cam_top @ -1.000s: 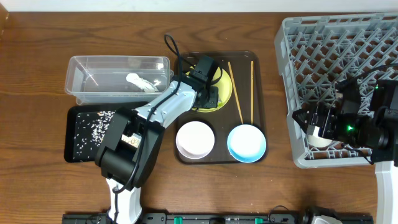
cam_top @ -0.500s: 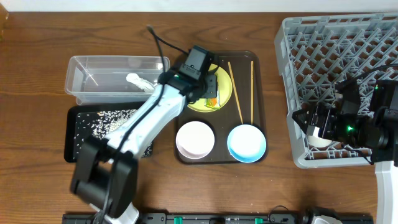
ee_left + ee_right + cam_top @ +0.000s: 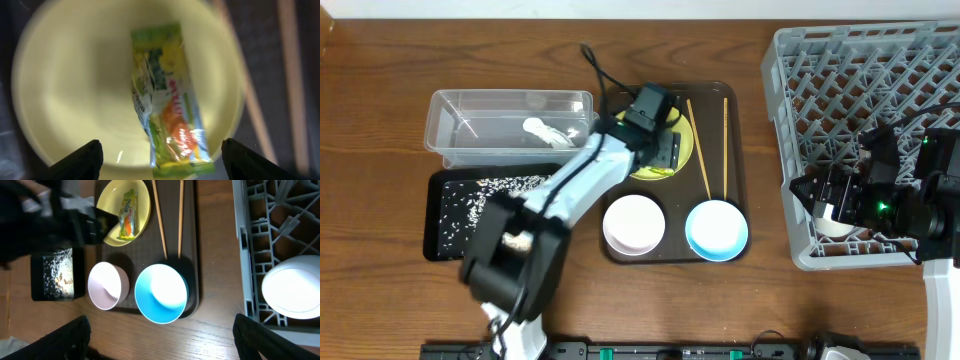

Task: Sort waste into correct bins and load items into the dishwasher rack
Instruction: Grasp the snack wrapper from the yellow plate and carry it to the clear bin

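**Left arm.** It reaches from the near counter edge diagonally up and right, across the black tray (image 3: 455, 215), with the wrist turned down over the pale-yellow plate (image 3: 75, 100). The left hand (image 3: 162, 162) points down at a slant. Its fingers are spread wide to the lower corners of its own view and grip nothing. The snack wrapper (image 3: 170, 100) lies flat in the plate, below and between the fingers. The blur prevents telling whether they touch it.

**Views compared.** From overhead the arm hides the wrapper and most of the plate. The right wrist view shows both clearly at the far left of the brown serving tray (image 3: 712, 120), beside the chopsticks (image 3: 159, 220). The white bowl (image 3: 107, 285) and light-blue bowl (image 3: 161, 292) sit on the tray's near side.

**Right arm.** It is held over the near-left corner of the dishwasher rack (image 3: 880, 70). The right hand (image 3: 167, 337) is fully spread and empty. The small white cup (image 3: 292, 290) sits in a rack compartment, beside the hand and not between its fingers.
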{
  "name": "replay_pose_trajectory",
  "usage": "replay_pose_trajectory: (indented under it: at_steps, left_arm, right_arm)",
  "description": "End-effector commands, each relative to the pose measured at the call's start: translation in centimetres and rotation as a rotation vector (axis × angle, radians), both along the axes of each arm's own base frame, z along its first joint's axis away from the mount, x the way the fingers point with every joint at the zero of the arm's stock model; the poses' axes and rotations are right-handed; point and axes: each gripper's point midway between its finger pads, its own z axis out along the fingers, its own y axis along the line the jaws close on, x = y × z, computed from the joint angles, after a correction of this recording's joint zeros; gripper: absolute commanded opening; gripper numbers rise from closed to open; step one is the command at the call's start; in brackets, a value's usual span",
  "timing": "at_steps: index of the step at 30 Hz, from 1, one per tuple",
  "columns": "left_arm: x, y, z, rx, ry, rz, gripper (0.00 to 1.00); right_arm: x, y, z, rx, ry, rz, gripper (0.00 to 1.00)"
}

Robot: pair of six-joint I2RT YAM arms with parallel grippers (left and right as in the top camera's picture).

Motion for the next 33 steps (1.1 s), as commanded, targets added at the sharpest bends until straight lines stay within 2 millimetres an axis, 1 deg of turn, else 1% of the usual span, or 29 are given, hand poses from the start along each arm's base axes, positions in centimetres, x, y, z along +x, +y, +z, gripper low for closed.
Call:
replay_pose_trajectory:
  at_steps: [1, 4, 6, 7, 8, 11, 12, 14, 17, 21, 23, 24, 26, 27, 29, 31, 33]
  left_arm:
    - [0.2, 0.3, -2.6, 0.054, 0.029, -0.028, 0.78]
    - [-0.2, -0.2, -4.0, 0.036, 0.066, -0.044, 0.77]
    - [-0.4, -0.3, -4.8, 0.036, 0.086, -0.048, 0.72]
    - [-0.5, -0.3, -5.1, 0.039, 0.092, -0.048, 0.65]
    - [-0.5, -0.3, -5.2, 0.040, 0.093, -0.047, 0.55]
    - [-0.4, -0.2, -5.0, 0.038, 0.090, -0.046, 0.13]
    - [-0.4, -0.2, -4.8, 0.036, 0.087, -0.044, 0.06]
    - [-0.1, 0.0, -3.8, 0.027, 0.071, -0.039, 0.06]
    - [0.5, 0.4, -1.0, 0.004, 0.029, -0.024, 0.06]
    - [1.1, 1.4, 4.8, -0.044, -0.067, 0.002, 0.06]
    - [1.1, 2.8, 7.7, -0.045, -0.121, 0.032, 0.06]
    - [1.1, 3.9, 9.0, -0.031, -0.146, 0.058, 0.06]
    - [0.9, 6.3, 10.7, 0.007, -0.174, 0.112, 0.06]
    - [0.8, 7.9, 11.2, 0.035, -0.179, 0.146, 0.06]
    - [0.4, 11.0, 11.3, 0.097, -0.162, 0.212, 0.06]
    - [0.0, 13.9, 10.6, 0.149, -0.121, 0.272, 0.06]
    - [-0.1, 16.2, 9.4, 0.173, -0.075, 0.322, 0.06]
  right_arm:
    - [0.0, 0.3, 0.5, -0.007, -0.021, 0.018, 0.89]
    - [0.0, 0.3, 0.5, -0.007, -0.022, 0.018, 0.89]
    - [0.1, 0.3, 0.5, -0.007, -0.023, 0.018, 0.89]
    - [0.0, 0.3, 0.5, -0.007, -0.022, 0.018, 0.89]
    - [0.0, 0.3, 0.5, -0.007, -0.021, 0.018, 0.89]
    - [0.0, 0.3, 0.5, -0.007, -0.020, 0.018, 0.89]
    - [0.0, 0.3, 0.5, -0.007, -0.020, 0.018, 0.89]
    - [0.0, 0.3, 0.5, -0.007, -0.021, 0.018, 0.89]
    - [0.0, 0.3, 0.5, -0.007, -0.020, 0.018, 0.89]
    - [0.0, 0.3, 0.5, -0.007, -0.020, 0.018, 0.89]
    - [0.0, 0.3, 0.5, -0.007, -0.020, 0.018, 0.89]
    - [0.0, 0.3, 0.5, -0.006, -0.020, 0.018, 0.89]
    - [0.0, 0.3, 0.5, -0.007, -0.020, 0.018, 0.89]
    - [0.0, 0.3, 0.5, -0.007, -0.020, 0.018, 0.89]
    - [0.0, 0.3, 0.5, -0.007, -0.020, 0.018, 0.89]
    - [0.0, 0.3, 0.5, -0.007, -0.020, 0.018, 0.89]
    - [0.0, 0.3, 0.5, -0.007, -0.021, 0.018, 0.89]
